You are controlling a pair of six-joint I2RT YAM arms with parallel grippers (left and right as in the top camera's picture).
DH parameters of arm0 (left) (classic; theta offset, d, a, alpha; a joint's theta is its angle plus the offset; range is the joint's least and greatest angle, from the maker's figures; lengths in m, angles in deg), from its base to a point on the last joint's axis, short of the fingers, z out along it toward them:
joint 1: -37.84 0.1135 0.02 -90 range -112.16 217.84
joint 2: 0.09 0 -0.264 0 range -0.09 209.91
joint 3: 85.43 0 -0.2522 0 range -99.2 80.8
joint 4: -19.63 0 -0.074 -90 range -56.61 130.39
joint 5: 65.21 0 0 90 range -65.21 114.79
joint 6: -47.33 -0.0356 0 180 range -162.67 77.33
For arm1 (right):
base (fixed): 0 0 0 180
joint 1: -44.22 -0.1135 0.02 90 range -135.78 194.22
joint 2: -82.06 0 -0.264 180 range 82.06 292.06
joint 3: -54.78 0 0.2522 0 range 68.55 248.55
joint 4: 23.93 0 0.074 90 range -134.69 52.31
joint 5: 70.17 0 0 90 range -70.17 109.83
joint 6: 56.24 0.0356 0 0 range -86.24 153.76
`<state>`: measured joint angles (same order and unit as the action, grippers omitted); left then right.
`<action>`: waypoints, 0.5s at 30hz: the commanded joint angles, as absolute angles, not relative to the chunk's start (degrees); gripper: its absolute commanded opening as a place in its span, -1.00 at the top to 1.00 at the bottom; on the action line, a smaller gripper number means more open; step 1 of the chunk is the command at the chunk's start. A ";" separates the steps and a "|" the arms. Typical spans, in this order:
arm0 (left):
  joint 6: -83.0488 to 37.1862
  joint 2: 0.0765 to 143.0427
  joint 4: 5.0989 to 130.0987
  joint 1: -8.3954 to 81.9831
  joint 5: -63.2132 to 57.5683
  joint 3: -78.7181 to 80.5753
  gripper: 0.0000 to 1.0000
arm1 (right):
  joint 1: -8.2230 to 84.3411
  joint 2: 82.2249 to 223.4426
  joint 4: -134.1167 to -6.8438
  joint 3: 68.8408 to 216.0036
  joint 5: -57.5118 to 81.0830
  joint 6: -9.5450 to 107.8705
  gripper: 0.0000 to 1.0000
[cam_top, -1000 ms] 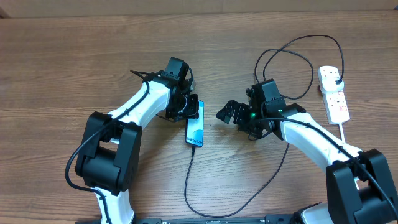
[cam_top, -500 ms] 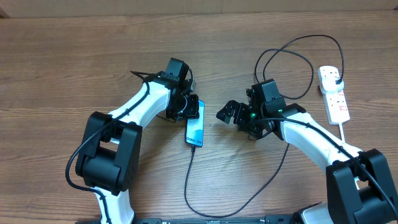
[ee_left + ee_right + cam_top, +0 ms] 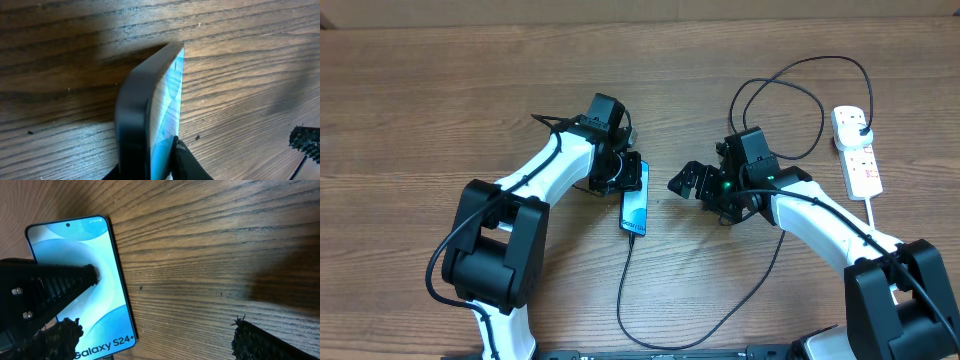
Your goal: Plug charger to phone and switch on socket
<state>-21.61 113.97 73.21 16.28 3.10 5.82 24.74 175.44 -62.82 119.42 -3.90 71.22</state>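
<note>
While left hand (image 3: 627, 177) clamps phone (image 3: 635, 206) at its 9 o'clock side, right hand (image 3: 683, 180) hangs released at phone's 3 o'clock. Both forearms angle inward.

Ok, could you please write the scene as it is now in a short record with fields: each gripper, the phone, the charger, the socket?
left gripper: shut on the phone, one finger across its screen
right gripper: open, empty, apart from the phone
phone: light blue screen facing up, over the table
charger: cable tip meets the phone's bottom edge, seating not clear; white plug sits in the socket
socket: near the right arm; switch state too small to tell
</note>
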 commanded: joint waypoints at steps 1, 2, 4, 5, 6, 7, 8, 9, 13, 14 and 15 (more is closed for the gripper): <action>-21.43 116.53 73.80 15.95 10.20 8.43 0.63 | 25.02 175.10 -62.64 119.70 -3.53 70.76 -1.00; -21.43 116.53 73.80 15.95 10.23 8.43 0.60 | 25.02 175.10 -62.67 119.70 -3.53 70.76 -1.00; -21.43 116.53 73.77 15.95 10.34 8.43 0.56 | 25.02 175.10 -62.64 119.70 -3.53 70.76 -1.00; -21.43 116.53 73.80 15.95 10.38 8.43 0.56 | 25.02 175.10 -62.67 119.70 -3.53 70.76 -1.00; -21.43 116.53 73.82 15.95 10.38 8.43 0.56 | 25.02 175.10 -62.64 119.70 -3.53 70.76 -1.00; -21.46 116.53 73.84 15.95 10.38 8.45 0.55 | 25.02 175.10 -62.64 119.70 -3.53 70.76 -1.00; -21.43 116.53 73.84 15.95 10.38 8.45 0.55 | 25.02 175.10 -62.64 119.70 -3.53 70.76 -1.00; -21.43 116.53 73.82 15.95 10.38 8.45 0.54 | 25.02 175.10 -62.67 119.70 -3.53 70.76 -1.00; -21.41 116.53 73.77 15.95 10.38 8.45 0.53 | 25.02 175.10 -62.64 119.70 -3.53 70.76 -1.00; -21.43 116.53 73.75 15.95 10.38 8.45 0.52 | 25.02 175.10 -62.64 119.70 -3.53 70.76 -1.00; -21.43 116.53 73.69 15.95 10.38 8.45 0.51 | 25.02 175.10 -62.67 119.70 -3.53 70.76 -0.99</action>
